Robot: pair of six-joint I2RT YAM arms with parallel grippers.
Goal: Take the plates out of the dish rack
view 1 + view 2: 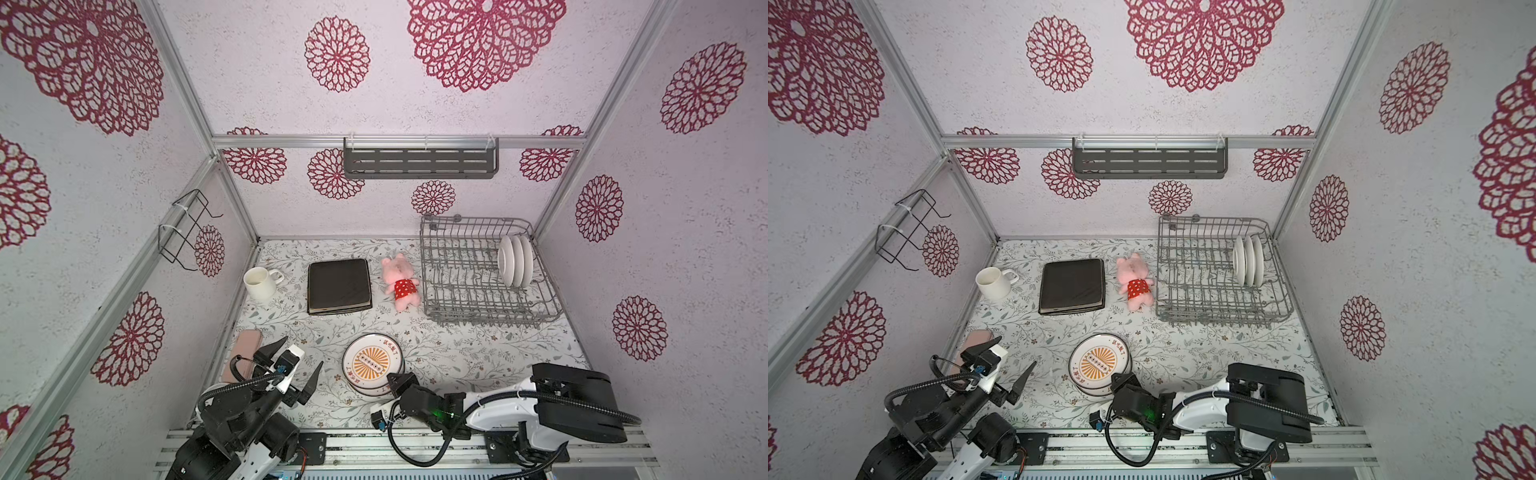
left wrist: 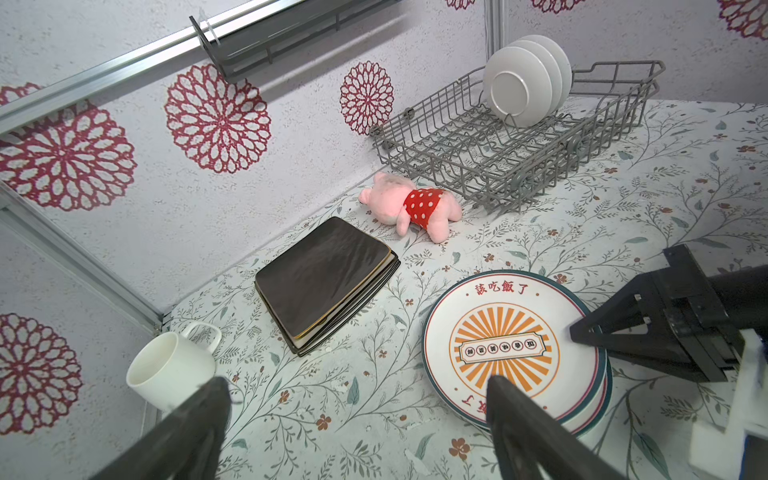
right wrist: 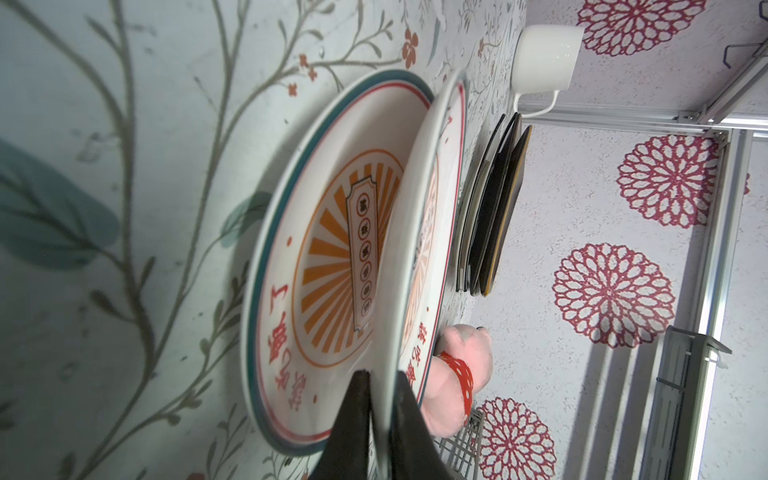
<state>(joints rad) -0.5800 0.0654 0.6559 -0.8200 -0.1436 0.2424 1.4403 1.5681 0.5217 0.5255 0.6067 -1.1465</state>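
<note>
Dish rack (image 1: pixel 465 309) holds three white plates (image 1: pixel 515 259); right fingers (image 3: pixel 353 424) pinch a printed plate (image 1: pixel 373 361), left fingers (image 1: pixel 313 378) spread wide.

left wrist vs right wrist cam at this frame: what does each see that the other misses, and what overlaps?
Left wrist only: three white plates standing on edge in the dish rack, and the left pincer wide open.
Right wrist only: the gap where the top printed plate tilts up off the lower printed plate, with its rim between the right pincer fingers.
Both: the printed pair, the dark square stack, the mug and the pink plush pig.
</note>
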